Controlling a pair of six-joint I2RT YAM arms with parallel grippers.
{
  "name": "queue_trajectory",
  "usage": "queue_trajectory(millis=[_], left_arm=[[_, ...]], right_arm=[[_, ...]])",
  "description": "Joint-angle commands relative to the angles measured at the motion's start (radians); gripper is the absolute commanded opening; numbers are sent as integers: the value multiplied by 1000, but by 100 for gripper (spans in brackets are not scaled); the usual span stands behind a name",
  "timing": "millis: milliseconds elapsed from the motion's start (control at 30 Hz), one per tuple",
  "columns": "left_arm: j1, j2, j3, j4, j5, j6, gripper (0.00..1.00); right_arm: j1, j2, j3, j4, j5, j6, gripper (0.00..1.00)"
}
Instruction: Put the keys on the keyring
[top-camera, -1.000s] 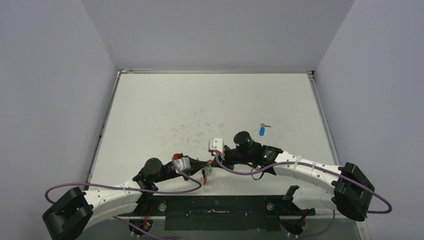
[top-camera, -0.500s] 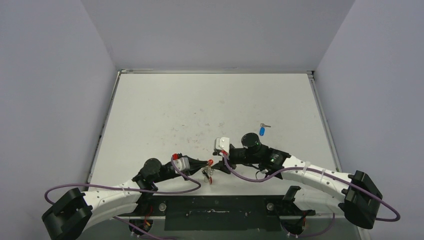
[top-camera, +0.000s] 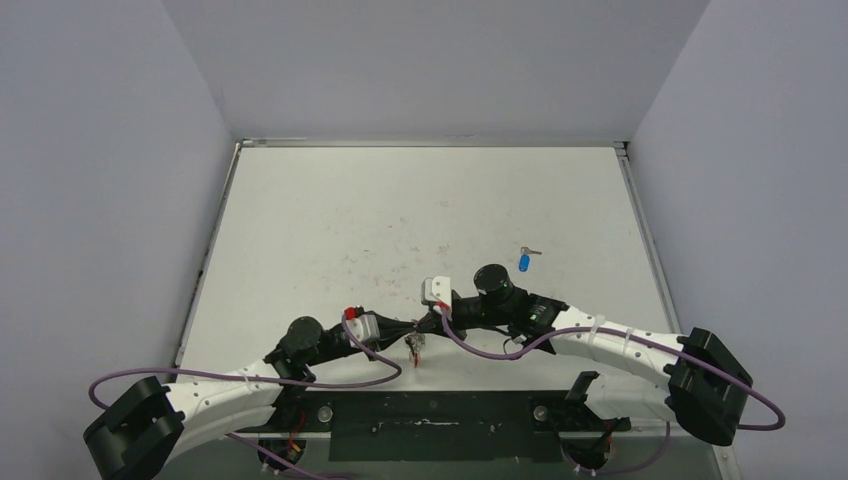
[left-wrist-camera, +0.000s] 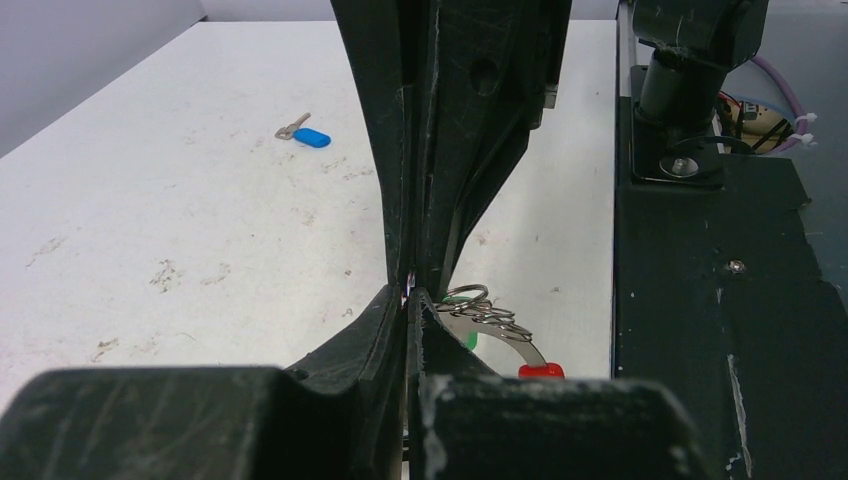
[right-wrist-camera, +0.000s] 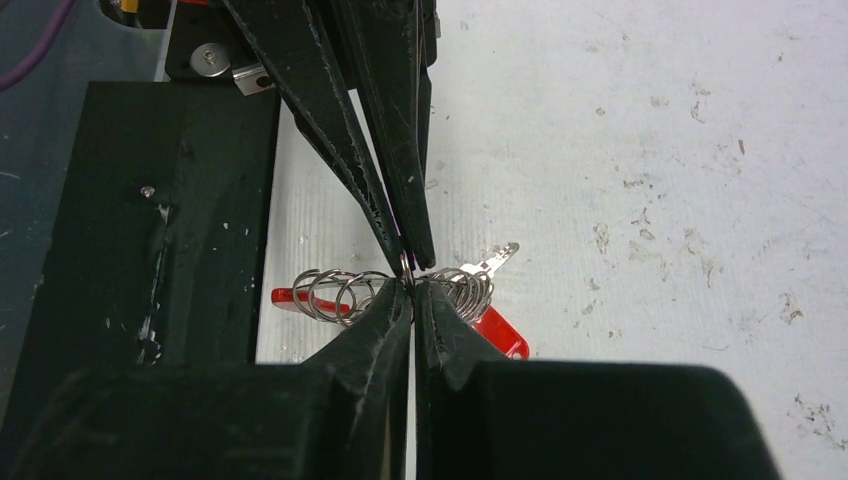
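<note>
The keyring (right-wrist-camera: 340, 290), a silvery coil of wire loops, hangs between both grippers just above the table's near edge. My right gripper (right-wrist-camera: 412, 285) is shut on its wire. My left gripper (left-wrist-camera: 410, 295) meets it tip to tip from the other side and is shut on the same wire. The keyring (left-wrist-camera: 485, 308) shows beside the left fingers with a bit of green (left-wrist-camera: 470, 340) behind it. A silver key blade (right-wrist-camera: 497, 260) sticks out past the coils. The blue key (top-camera: 524, 262) lies alone on the table, far right of the grippers; it also shows as the blue key (left-wrist-camera: 312, 138).
A red-headed key (right-wrist-camera: 500, 330) hangs under the coils. The black base plate (top-camera: 430, 410) runs along the near edge right beside the grippers. Purple cables (top-camera: 480, 345) loop off both arms. Grey walls enclose the table on three sides.
My right gripper drew back to the right and opened, then returned and shut on the keyring. The left gripper has stayed shut in place.
</note>
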Motion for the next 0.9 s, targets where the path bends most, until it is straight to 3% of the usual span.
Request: queue_trajectory(millis=[0,200,500,600,867], left_arm=[[-4,-13,8,64,-6,-12,0],[-4,-13,8,41,-16,-5,0],[-4,-47,66,-166,-23,99,28],[-4,-56,96,-261,-38,125,29],[-4,-54,110,-270,-31,136,30]], right_arm=[[-2,-1,35,55,-42,-8,0],[-3,-28,51,-9,-18,-19,0],[6,60,272,-474,123,-73,0],[28,107,359,-593,188,-80,0],[53,221,497,-764,273,-68,0]])
